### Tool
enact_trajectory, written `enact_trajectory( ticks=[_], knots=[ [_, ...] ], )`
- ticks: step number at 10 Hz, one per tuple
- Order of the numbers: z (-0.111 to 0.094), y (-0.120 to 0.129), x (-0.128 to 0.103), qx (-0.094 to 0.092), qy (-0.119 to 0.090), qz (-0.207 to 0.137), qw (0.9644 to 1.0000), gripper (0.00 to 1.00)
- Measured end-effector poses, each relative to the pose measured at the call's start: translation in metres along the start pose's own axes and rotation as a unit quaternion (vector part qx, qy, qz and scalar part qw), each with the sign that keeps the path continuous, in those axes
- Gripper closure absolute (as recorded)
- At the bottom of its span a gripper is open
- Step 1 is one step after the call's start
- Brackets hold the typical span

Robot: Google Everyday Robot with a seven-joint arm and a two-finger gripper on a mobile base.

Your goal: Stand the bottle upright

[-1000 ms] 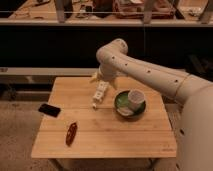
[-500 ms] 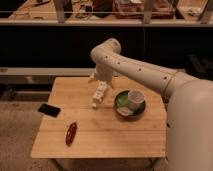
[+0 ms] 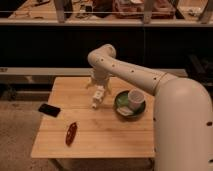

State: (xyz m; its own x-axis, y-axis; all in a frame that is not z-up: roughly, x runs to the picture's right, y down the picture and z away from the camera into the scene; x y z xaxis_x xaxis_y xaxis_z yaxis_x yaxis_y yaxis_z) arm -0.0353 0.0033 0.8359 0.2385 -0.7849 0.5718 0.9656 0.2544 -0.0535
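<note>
The small whitish bottle [image 3: 97, 97] lies tilted on the wooden table [image 3: 115, 137], its narrow end pointing toward the front left, just left of the green bowl [image 3: 123, 108]. My gripper [image 3: 99, 84] hangs from the white arm directly over the bottle's upper end, well clear of it. It is open and does not grip the bottle.
A white cup [image 3: 135, 97] stands in the green bowl to the right of the bottle. A black phone [image 3: 49, 109] lies near the table's left edge. A red elongated object [image 3: 71, 133] lies at the front left. A dark counter runs behind the table.
The arm's elbow and wrist have swung a little to the left over the bottle. The bottle stays in about the same place on the table.
</note>
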Motion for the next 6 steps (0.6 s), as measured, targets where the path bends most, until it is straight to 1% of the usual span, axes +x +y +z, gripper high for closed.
enact_trajectory(
  ticks=[3,4,6],
  knots=[
    [0.033,-0.008,0.004,-0.013,-0.025,0.014,0.9995,0.2],
    [0.043,-0.014,0.004,-0.015,-0.033,0.018,0.9992,0.2],
    [0.062,-0.023,0.002,-0.012,-0.051,0.029,0.9982,0.2]
  ],
)
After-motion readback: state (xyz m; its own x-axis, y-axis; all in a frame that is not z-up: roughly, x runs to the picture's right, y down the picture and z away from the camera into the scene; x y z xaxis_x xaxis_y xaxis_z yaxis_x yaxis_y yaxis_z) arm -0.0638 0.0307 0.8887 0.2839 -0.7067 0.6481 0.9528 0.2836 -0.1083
